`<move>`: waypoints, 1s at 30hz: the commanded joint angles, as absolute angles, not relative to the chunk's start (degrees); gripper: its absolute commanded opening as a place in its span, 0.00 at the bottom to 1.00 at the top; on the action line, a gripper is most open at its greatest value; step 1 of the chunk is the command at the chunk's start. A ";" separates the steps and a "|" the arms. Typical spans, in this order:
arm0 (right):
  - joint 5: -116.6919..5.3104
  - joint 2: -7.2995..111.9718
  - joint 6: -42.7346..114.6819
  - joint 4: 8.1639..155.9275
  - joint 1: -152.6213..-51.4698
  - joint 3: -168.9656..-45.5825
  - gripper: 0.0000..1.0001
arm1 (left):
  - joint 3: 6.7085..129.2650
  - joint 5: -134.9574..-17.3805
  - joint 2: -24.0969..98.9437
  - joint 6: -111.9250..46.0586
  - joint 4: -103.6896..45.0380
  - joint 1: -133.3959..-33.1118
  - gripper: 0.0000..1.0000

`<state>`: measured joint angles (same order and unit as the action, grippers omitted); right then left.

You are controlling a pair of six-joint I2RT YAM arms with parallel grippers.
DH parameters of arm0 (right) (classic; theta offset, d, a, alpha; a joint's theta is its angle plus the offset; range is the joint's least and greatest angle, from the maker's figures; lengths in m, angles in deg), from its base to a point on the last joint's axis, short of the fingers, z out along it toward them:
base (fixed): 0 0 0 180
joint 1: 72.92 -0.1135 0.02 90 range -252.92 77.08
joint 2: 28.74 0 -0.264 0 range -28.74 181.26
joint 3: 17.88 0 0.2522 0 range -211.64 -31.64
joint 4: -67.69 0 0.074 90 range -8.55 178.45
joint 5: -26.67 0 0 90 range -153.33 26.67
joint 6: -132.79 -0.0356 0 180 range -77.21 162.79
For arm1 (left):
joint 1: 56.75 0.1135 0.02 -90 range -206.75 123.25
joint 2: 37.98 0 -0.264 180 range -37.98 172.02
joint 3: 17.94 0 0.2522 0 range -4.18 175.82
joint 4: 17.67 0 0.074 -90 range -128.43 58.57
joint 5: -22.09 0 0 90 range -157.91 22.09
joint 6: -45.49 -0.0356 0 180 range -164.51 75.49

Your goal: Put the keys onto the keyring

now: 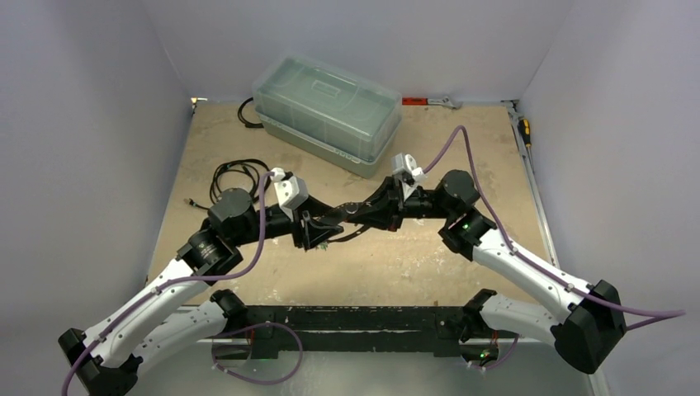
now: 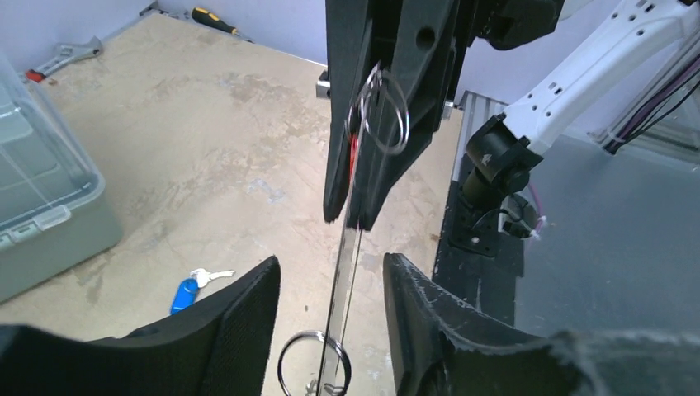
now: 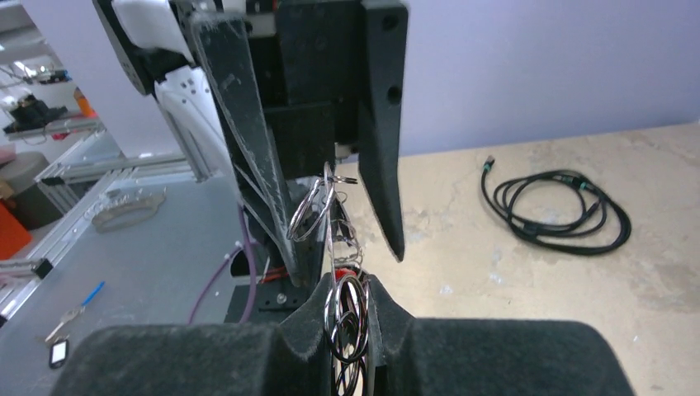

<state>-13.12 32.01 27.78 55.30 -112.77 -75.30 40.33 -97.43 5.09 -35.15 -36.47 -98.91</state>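
Two white arms (image 1: 157, 297) with black joints (image 1: 231, 210), purple cables (image 1: 257, 247).

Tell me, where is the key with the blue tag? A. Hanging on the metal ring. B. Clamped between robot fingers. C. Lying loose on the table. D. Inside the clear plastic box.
C: the left wrist view shows the blue-tagged key lying by itself on the table, outside the clear box.
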 commanded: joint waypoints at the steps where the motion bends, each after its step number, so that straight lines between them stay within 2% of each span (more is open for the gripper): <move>1: -8.93 30.72 21.31 43.49 -111.34 -75.31 0.00 | 41.17 -99.02 6.40 -37.32 -35.95 -98.93 0.39; 3: -8.55 31.15 20.82 42.95 -111.12 -75.41 0.00 | 42.02 -101.46 8.02 -38.34 -36.97 -98.93 0.24; 5: -7.82 31.49 19.21 41.22 -110.91 -75.09 0.00 | 42.99 -102.66 9.47 -39.30 -38.14 -98.91 0.02; 6: -7.37 31.73 17.87 39.65 -110.70 -74.80 0.00 | 43.32 -103.01 10.04 -39.59 -38.65 -98.94 0.00; 11: -5.68 33.87 12.43 32.92 -110.51 -74.03 0.00 | 44.23 -103.80 10.02 -41.11 -40.27 -98.83 0.00; 12: -6.24 33.92 12.27 33.29 -110.51 -73.89 0.03 | 44.55 -103.06 9.74 -41.85 -41.02 -98.73 0.00; 16: -12.77 32.24 18.60 44.77 -110.20 -74.92 0.47 | 44.92 -95.28 8.26 -44.15 -43.80 -98.61 0.00; 19: -24.47 29.17 25.02 55.12 -110.01 -75.75 0.64 | 43.68 -88.73 6.35 -44.25 -43.48 -98.66 0.00; 25: -53.87 26.11 26.70 64.93 -109.91 -72.28 0.70 | 41.03 -82.54 3.28 -44.13 -42.58 -98.61 0.00; 30: -62.63 28.72 22.04 67.70 -109.92 -69.49 0.67 | 40.47 -80.39 3.95 -43.49 -43.11 -98.64 0.00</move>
